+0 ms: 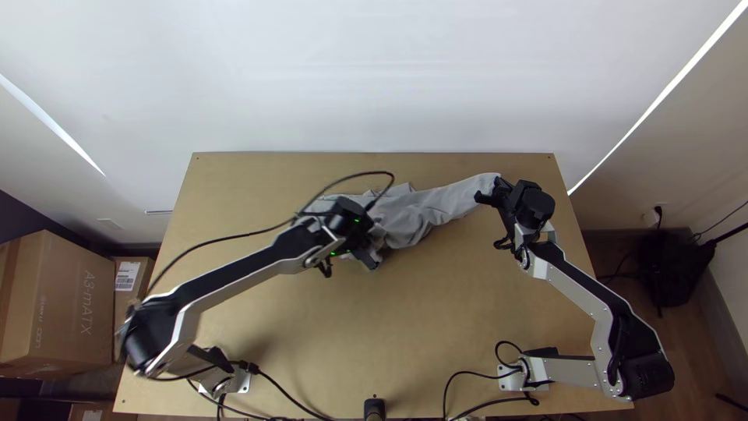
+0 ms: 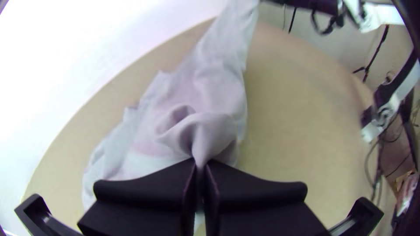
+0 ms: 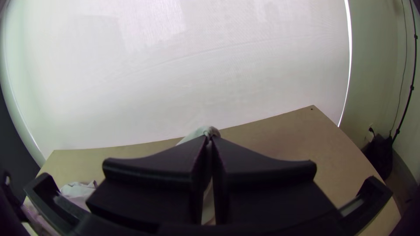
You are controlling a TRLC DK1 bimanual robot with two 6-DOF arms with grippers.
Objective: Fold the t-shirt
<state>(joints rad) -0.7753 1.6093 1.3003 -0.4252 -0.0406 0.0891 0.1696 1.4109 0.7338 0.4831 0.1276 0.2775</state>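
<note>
The light grey t-shirt [image 1: 405, 220] lies bunched around the table's middle, one part stretched up to the right. My right gripper [image 1: 489, 192] holds the end of that stretched part; in the right wrist view the right gripper [image 3: 210, 144] is shut on a pinch of cloth. Over the bunched left part is my left gripper [image 1: 366, 251]. Seen from its own wrist, the left gripper [image 2: 200, 168] is shut on a gathered fold of the t-shirt [image 2: 205, 96]. Some of the cloth is hidden beneath the left arm.
The wooden table [image 1: 436, 312] shows bare wood in front of the cloth and along its right side. A black cable [image 1: 234, 234] loops above the left arm. A small black device [image 1: 375, 408] stands at the near edge. Cardboard boxes [image 1: 62, 304] are left of the table.
</note>
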